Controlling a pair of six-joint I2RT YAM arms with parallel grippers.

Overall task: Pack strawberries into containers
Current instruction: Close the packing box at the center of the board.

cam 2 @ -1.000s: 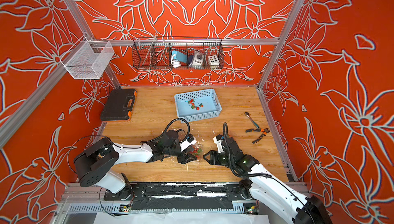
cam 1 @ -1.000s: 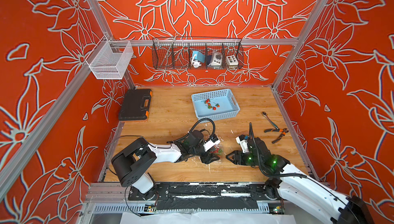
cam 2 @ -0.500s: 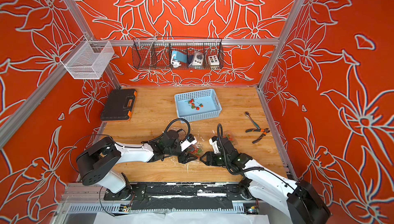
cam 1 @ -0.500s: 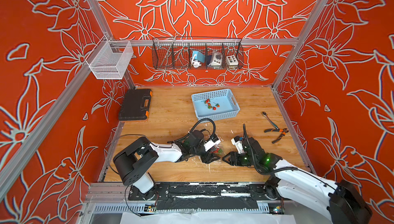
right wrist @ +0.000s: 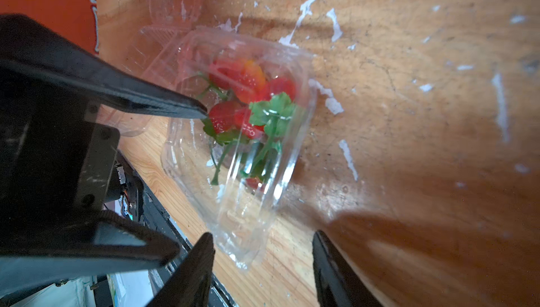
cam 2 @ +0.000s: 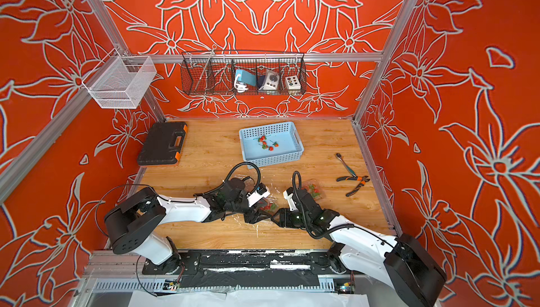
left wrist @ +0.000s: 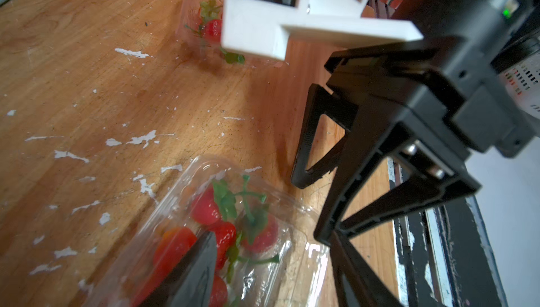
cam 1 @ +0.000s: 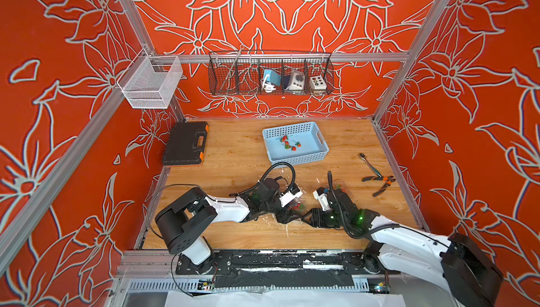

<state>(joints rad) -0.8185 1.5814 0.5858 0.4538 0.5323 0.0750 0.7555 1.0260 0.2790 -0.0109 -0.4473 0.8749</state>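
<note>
1. Container (right wrist: 248,218): near-centre of desk (cam 1: 233,162), strawberries (right wrist: 225,115) inside.
2. Left gripper (cam 1: 290,218): open, at container.
3. Right gripper (right wrist: 263,234): spread, at its right end.
4. Step, probably: sealing lid; next needs a square press with the container held steady.

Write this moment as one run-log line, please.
left fingers: open, at clear container | right fingers: open, beside that container | contents: strawberries | blue basket: more strawberries inside

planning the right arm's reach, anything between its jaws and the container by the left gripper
Nothing visible does: the right gripper is open, the container corner at its jaws; the left gripper is open at the container too.
</note>
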